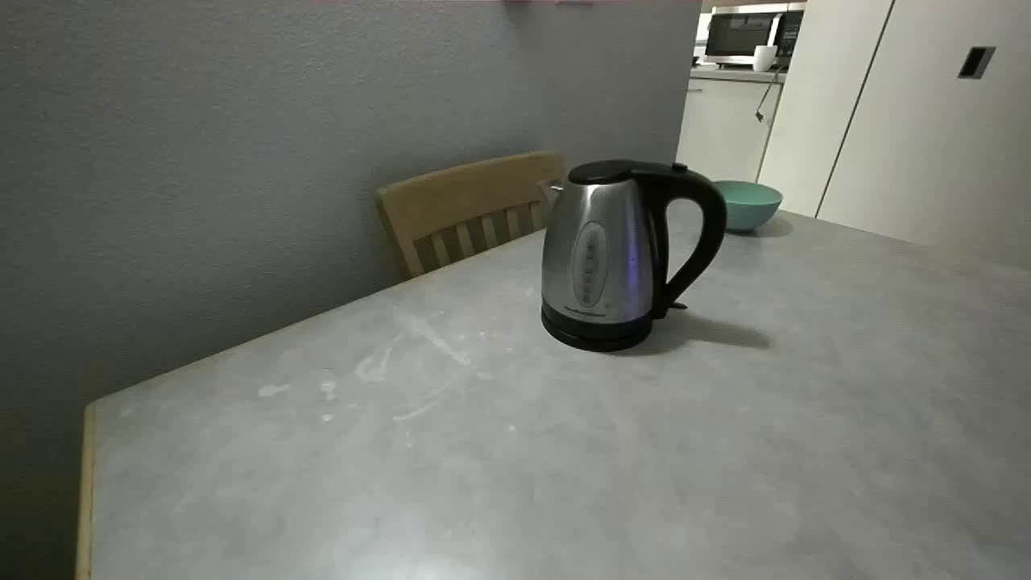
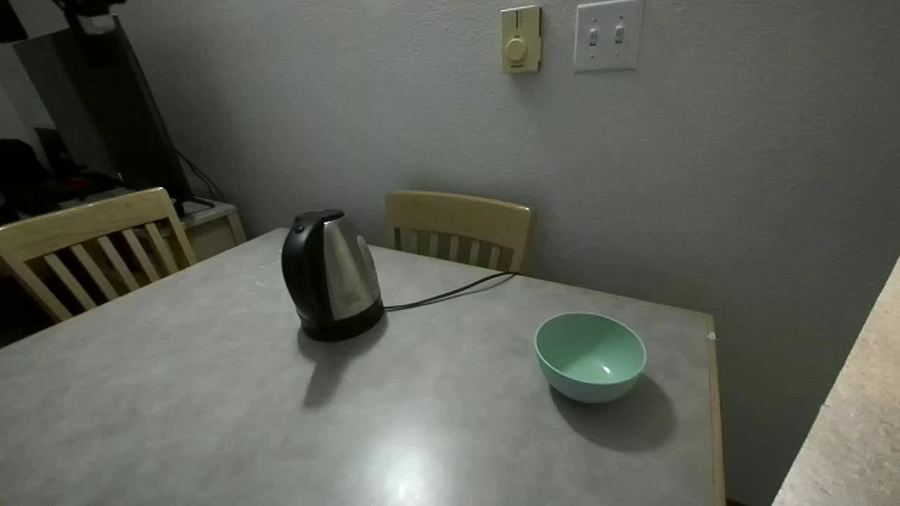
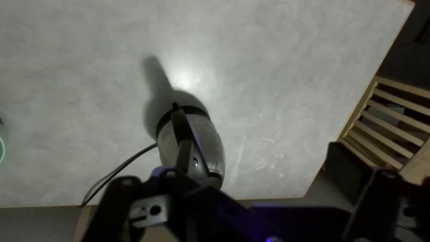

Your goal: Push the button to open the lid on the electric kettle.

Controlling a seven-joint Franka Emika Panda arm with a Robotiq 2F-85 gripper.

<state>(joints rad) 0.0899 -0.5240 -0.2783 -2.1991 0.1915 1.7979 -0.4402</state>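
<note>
The electric kettle (image 1: 600, 258) stands upright on the table, and it shows in both exterior views (image 2: 351, 274). Its black lid (image 1: 602, 171) is closed. A small black button (image 1: 679, 167) sits on top of the handle and shows in an exterior view (image 2: 299, 226). In the wrist view the kettle (image 3: 210, 143) lies below the left finger, with a shiny button (image 3: 195, 163) just beside that finger. The lid (image 3: 213, 182) is partly hidden by the gripper there. My gripper (image 3: 262, 161) is open and empty, its fingers wide apart. I cannot identify it in the exterior views.
A teal bowl (image 2: 590, 358) stands on the grey table (image 2: 211, 414). A black cord (image 2: 457, 289) runs from the kettle base to the table's wall-side edge. Wooden chairs (image 2: 457, 211) stand at the table edges, by the wall (image 1: 282, 161).
</note>
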